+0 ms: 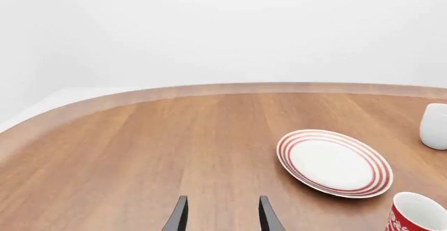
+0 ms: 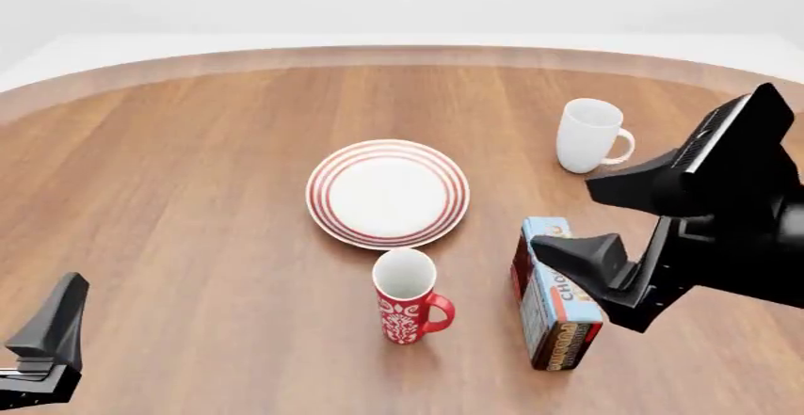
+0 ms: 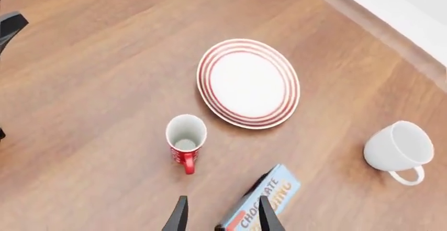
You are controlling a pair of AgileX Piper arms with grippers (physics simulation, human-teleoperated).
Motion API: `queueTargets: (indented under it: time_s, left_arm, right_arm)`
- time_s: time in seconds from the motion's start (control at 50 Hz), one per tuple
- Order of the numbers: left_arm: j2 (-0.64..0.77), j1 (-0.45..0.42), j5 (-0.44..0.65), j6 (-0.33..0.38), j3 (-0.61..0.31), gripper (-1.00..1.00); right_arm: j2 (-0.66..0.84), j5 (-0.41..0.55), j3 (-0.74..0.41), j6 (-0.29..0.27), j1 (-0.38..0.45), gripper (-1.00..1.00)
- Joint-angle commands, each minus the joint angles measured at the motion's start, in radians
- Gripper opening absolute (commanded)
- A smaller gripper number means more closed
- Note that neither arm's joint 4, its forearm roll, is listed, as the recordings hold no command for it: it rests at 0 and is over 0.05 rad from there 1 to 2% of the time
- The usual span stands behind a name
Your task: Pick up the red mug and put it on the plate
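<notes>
The red mug (image 2: 406, 298) stands upright on the wooden table, just nearer to me than the plate (image 2: 387, 193), with its handle toward the right. The right wrist view looks down on the red mug (image 3: 186, 136) and the plate (image 3: 248, 83). My right gripper (image 3: 222, 218) hangs open and empty high above the table, right of the mug. My left gripper (image 1: 222, 218) is open and empty too, low at the table's near left. It is well apart from the plate (image 1: 334, 163) and the mug (image 1: 417, 215).
A plain white mug (image 2: 588, 135) stands at the back right. A blue chocolate box (image 2: 556, 295) stands on edge right of the red mug, under my right arm (image 2: 716, 227). The table's curved far edge (image 2: 402, 55) runs across the back.
</notes>
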Motion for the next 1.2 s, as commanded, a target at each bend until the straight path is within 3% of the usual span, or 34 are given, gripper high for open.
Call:
queueTargets:
  time_s: [0.02,0.42,0.5,0.86,1.2]
  left_arm:
    - [0.0,0.0,0.0,0.0,0.0,1.0]
    - [0.0,0.0,0.0,0.0,0.0,1.0]
    - [0.0,0.0,0.0,0.0,0.0,1.0]
    - [0.0,0.0,0.0,0.0,0.0,1.0]
    - [0.0,0.0,0.0,0.0,0.0,1.0]
  right_arm:
    - [0.055,0.003,0.005,-0.005,-0.001,1.0]
    - [0.139,-0.022,0.008,0.003,0.077,1.0]
    - [0.161,-0.053,0.039,-0.037,0.089,1.0]
    - [0.26,-0.119,0.04,-0.005,0.111,1.0]
    - [0.345,-0.239,0.075,0.041,0.123,1.0]
